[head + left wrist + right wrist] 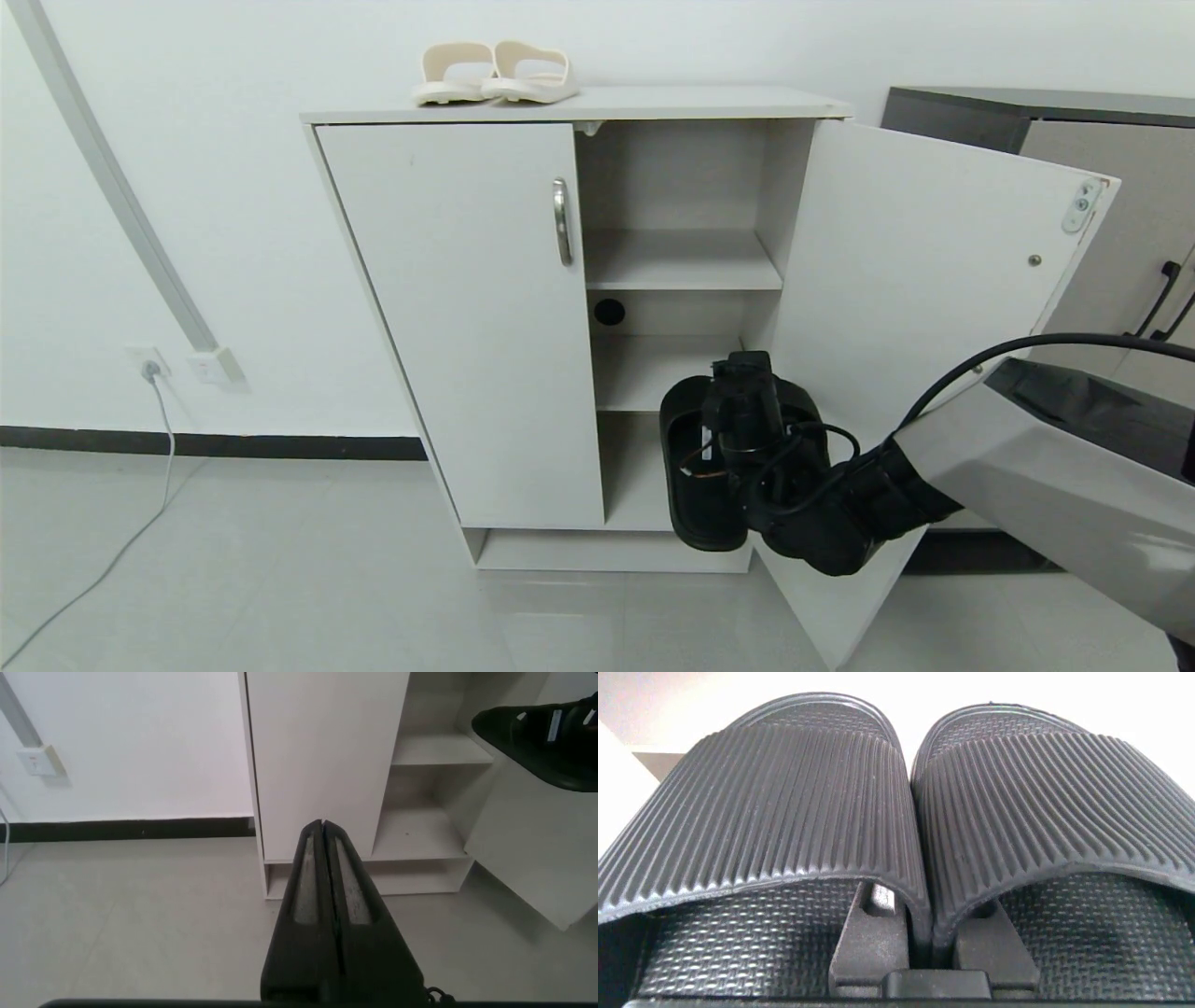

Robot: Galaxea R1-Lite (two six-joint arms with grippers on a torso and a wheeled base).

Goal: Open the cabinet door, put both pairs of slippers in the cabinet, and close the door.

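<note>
My right claw (739, 446), arm stretched forward, is clamped on the black slippers (695, 509) before the open cabinet (448, 327); my left claw (322, 873) is pressed together.

There is one white cabinet (700, 99). It has two doors, the left door (457, 317) and the right door (915, 280). One silver handle (561, 222) shows. Inside there are two shelves, the upper shelf (677, 261) and the lower shelf (653, 373), and one round hole (609, 312).

There are four slippers, and they make two pairs: two cream slippers (495, 73) and two black slippers (686, 504).

On the wall there are two wall plates (213, 366) and one white cable (170, 439).

There is one grey cabinet (1148, 233) with two black handles (1162, 294).

There are two grippers, the left gripper (322, 826) and the right gripper (744, 369).
</note>
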